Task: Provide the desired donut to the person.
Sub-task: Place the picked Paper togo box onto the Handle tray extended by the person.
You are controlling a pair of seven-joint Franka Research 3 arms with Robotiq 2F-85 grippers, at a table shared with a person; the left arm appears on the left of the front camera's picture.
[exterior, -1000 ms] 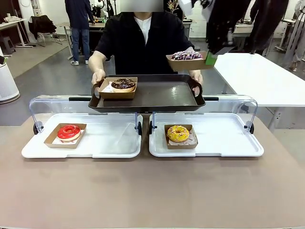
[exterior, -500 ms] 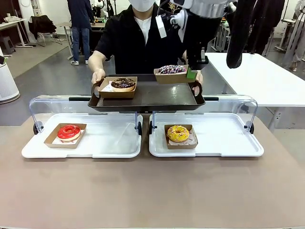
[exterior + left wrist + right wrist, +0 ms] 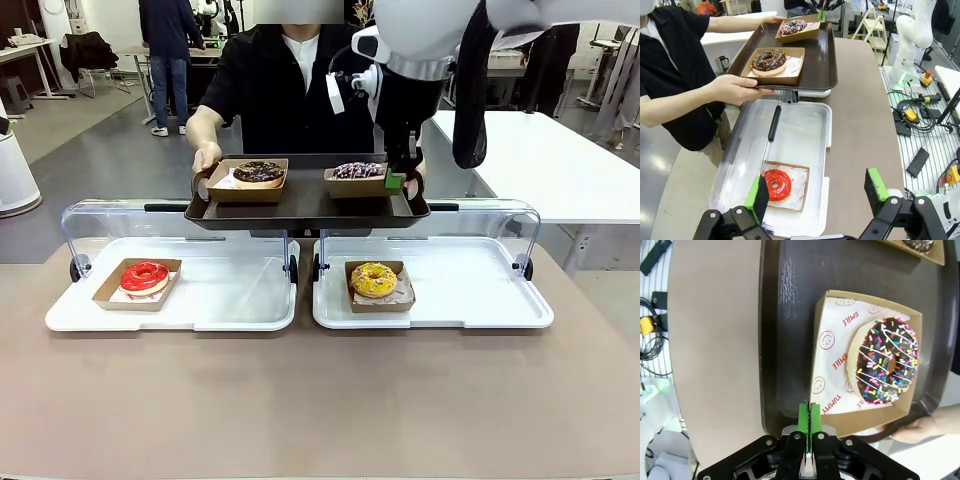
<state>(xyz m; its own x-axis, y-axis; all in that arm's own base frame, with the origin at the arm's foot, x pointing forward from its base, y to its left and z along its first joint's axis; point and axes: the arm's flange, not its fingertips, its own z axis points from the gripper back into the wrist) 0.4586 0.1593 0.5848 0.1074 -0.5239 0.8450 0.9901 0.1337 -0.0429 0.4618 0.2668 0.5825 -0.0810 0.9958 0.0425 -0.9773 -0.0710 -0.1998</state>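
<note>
right gripper point(image 3: 810, 421) pinched on the rim of the sprinkle donut's cardboard tray point(image 3: 826, 405), sitting on the dark serving tray point(image 3: 300, 205) the person point(image 3: 290, 85) holds beside the chocolate donut point(image 3: 259, 174); left gripper point(image 3: 817, 197) spread wide off to the side.

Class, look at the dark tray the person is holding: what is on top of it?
On the tray sit two cardboard boxes: one with a chocolate donut, one with a sprinkled donut, its box edge pinched by the right pincer. The boxes hide the tray beneath them.
</note>
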